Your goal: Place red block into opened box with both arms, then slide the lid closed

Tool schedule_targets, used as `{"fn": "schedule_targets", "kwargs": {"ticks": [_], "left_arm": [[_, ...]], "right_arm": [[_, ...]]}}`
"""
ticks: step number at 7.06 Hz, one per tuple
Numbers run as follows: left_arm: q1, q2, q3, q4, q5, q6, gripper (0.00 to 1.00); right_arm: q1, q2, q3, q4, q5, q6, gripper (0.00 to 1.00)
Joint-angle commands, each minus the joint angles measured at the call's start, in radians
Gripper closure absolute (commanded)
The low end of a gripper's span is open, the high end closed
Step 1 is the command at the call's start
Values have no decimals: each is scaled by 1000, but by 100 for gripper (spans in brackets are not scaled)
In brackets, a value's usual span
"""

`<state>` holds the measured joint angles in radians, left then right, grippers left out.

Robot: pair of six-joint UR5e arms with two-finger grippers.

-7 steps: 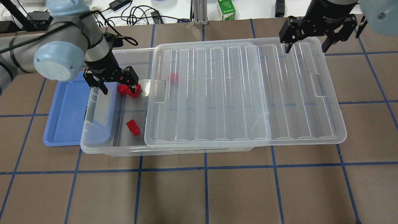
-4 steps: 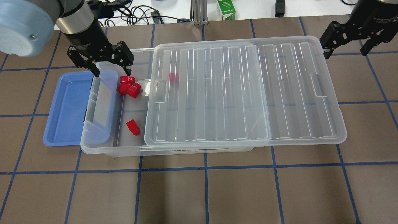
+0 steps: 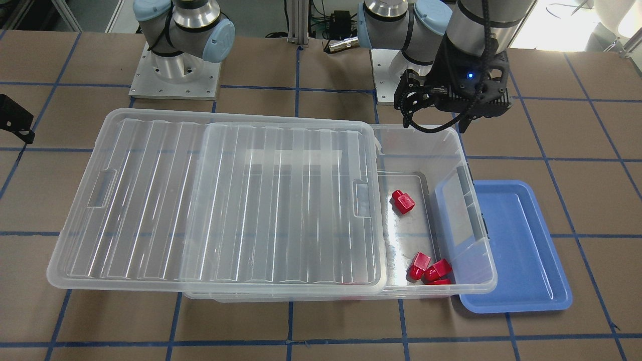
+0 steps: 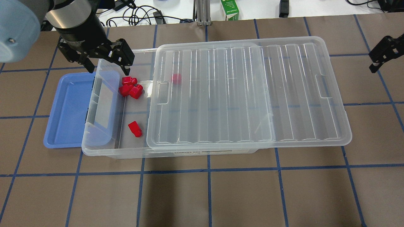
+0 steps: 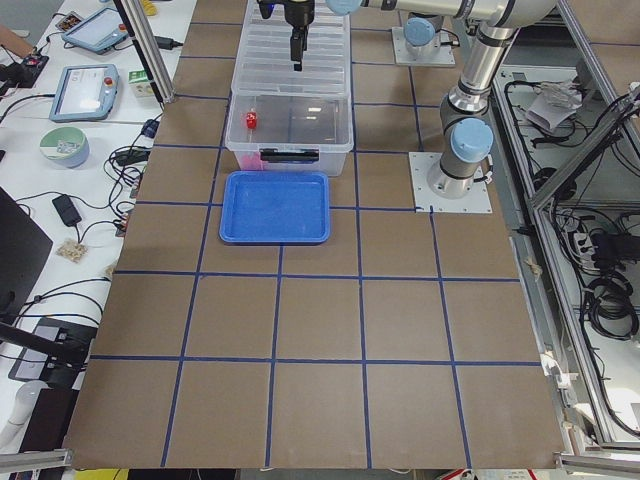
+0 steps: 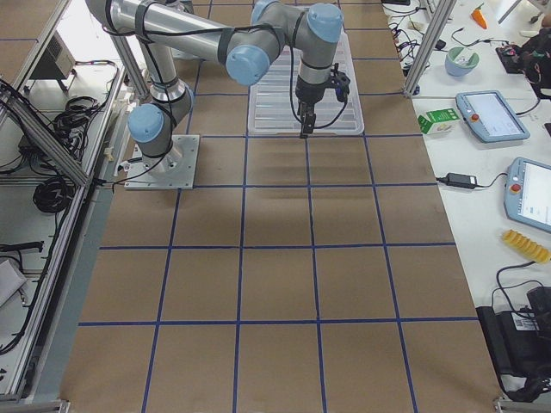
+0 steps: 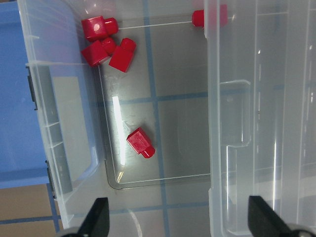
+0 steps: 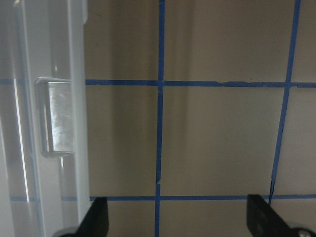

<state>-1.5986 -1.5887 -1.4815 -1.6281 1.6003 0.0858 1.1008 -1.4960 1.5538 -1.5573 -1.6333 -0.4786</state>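
Note:
The clear box lies across the table, and its ribbed lid covers all but its left end. In that open end lie three red blocks in a cluster and a single one. Another red block shows through the lid. My left gripper hovers open and empty above the box's far left corner, and its wrist view looks down on the blocks. My right gripper is open over bare table just past the lid's right end.
A shallow blue tray sits against the box's left end, partly under its rim. Blue tape lines grid the brown table. A green carton and cables lie beyond the far edge.
My left gripper has risen higher from over the cluster of red blocks. My right gripper has swung right, off the lid's far corner.

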Motion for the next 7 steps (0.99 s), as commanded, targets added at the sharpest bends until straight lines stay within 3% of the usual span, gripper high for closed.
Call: {"fn": "schedule_targets", "kwargs": {"ticks": [1, 3, 7], "left_arm": [[47, 22, 0, -4, -2, 28, 0], [72, 44, -14, -21, 4, 28, 0], [68, 53, -20, -13, -3, 31, 0]], "right_arm": [[-19, 43, 46, -44, 3, 3, 4], [-13, 39, 216, -249, 0, 11, 3], [59, 42, 243, -287, 12, 46, 0]]}}
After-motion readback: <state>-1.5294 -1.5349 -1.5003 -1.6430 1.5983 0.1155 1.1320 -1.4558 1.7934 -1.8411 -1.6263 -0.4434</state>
